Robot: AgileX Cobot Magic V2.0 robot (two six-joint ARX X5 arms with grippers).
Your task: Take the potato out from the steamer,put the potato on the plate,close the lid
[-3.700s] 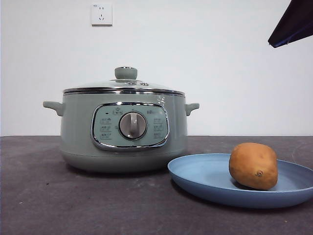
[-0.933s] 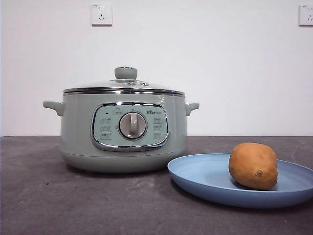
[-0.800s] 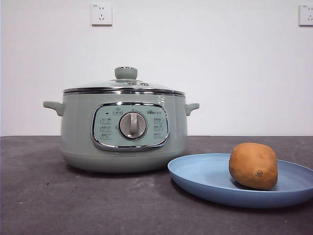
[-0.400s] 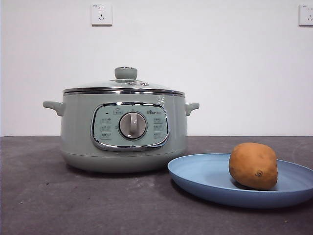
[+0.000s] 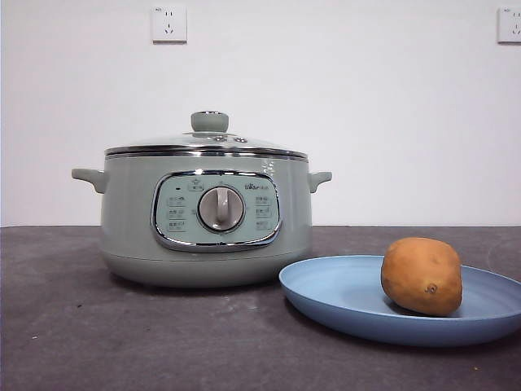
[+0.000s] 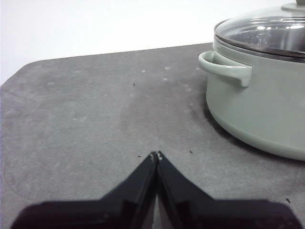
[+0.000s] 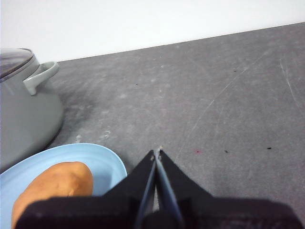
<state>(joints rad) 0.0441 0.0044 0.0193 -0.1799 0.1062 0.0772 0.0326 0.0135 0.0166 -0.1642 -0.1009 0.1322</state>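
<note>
Resting pressed together and empty, the left tool (image 6: 156,156) hangs over bare dark surface (image 6: 86,119) beside the steamer's handle, and the right tool (image 7: 156,152), likewise pressed together and empty, sits above the surface just beside the plate's rim. Neither touches anything.

Judging from how things lie, the task looks finished. The oval tan-brown potato (image 5: 422,275) with a small dark eye spot lies on the wide, shallow, matte light-blue plate (image 5: 342,297), toward the side away from the pot. The low-domed glass lid (image 5: 207,140) with chrome rim and pale-green knob sits level on the large round sage-green steamer (image 5: 130,220), closed all round as far as the views show. Nothing appears left to do beyond the arms staying clear.

The plate stands just in front of and beside the steamer, its rim near the pot's base; whether they touch cannot be told. The dark grey matte surface carries faint scratches and small specks. Behind it rises a plain white wall (image 5: 391,114) with two white wall sockets (image 5: 168,24) high up.
</note>
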